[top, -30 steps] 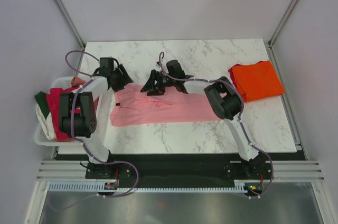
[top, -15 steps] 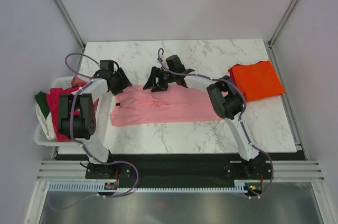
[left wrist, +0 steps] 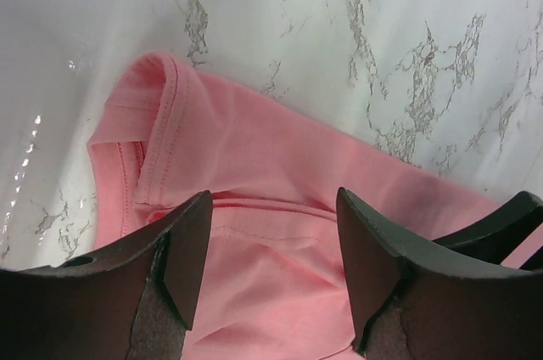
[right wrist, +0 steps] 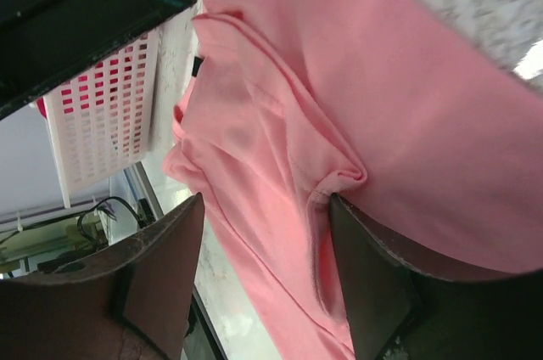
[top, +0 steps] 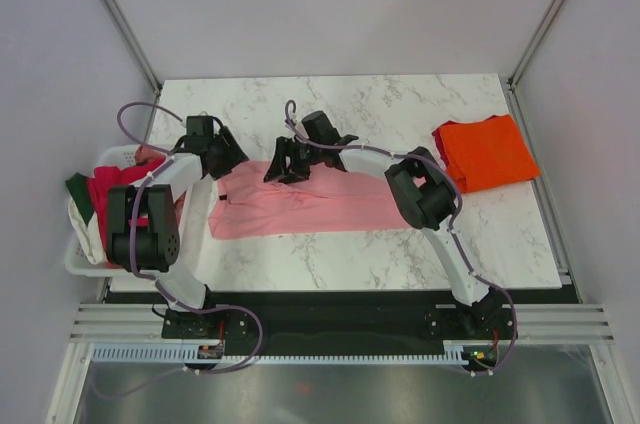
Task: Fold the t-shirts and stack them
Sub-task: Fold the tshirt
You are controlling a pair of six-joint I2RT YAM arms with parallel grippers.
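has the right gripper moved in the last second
Yes, slightly: the right gripper has shifted left over the pink t-shirt, away from the orange t-shirt and toward the basket.

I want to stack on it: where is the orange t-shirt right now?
In the top view the orange t-shirt lies folded at the far right of the table, apart from the pink t-shirt spread mid-table.

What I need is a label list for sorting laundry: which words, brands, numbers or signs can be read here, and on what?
No text can be read in any view.
Pink t-shirt: a small dark tag shows in the right wrist view, too small to read.
Orange t-shirt: no print visible.
White basket: no marking visible.
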